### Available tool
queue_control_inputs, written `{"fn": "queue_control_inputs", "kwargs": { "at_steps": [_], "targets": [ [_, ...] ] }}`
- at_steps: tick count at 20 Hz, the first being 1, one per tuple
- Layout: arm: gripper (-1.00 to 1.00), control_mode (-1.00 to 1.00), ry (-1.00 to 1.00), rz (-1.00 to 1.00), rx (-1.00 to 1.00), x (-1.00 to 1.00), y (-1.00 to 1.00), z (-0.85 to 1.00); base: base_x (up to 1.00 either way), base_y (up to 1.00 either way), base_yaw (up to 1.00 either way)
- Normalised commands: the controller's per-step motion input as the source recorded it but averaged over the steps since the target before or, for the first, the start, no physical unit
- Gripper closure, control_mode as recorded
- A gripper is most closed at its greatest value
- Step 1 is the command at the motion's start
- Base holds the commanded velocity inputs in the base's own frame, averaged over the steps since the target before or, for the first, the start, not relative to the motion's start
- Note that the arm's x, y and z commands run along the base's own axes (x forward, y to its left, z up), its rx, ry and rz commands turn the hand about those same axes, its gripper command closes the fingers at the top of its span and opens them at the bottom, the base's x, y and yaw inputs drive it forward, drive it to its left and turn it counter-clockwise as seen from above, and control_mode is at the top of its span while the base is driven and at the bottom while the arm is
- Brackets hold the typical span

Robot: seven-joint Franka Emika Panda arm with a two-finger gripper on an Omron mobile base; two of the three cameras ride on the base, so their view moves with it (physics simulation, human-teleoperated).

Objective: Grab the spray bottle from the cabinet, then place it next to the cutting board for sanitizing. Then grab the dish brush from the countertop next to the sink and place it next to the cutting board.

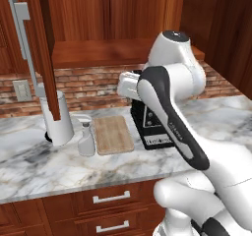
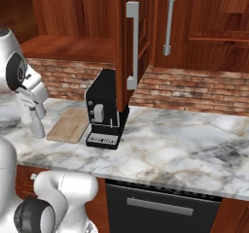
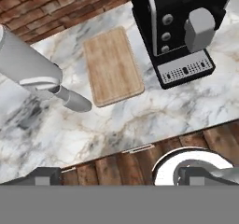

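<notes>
The spray bottle (image 1: 86, 139) stands on the marble countertop (image 1: 44, 166) just beside the cutting board's (image 1: 113, 134) left edge, light, slick, hard plastic best pinched at its narrow neck, while the gripper hangs wide open, holding nothing.

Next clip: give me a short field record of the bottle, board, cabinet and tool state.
bottle: spray bottle upright on the countertop, beside the board's left edge
board: cutting board flat, between bottle and coffee machine
cabinet: door swung open
tool: open, holding nothing
step done: bottle placed by board
</notes>
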Motion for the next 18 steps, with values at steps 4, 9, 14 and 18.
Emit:
{"fn": "queue_control_inputs", "kwargs": {
  "at_steps": [4,9,14,18],
  "targets": [
    [-1.0,-1.0,-0.16,0.0,-0.16,-1.0,-0.51,-0.44,0.0,0.0,0.0],
    [-1.0,-1.0,-0.04,0.01,-0.05,-0.64,-0.67,-0.43,0.0,0.0,0.0],
    [-1.0,-1.0,-0.13,0.08,0.01,-0.21,-0.38,0.03,0.0,0.0,0.0],
    [-1.0,-1.0,-0.22,0.08,0.0,-0.39,-0.18,0.28,0.0,0.0,0.0]
  ]
}}
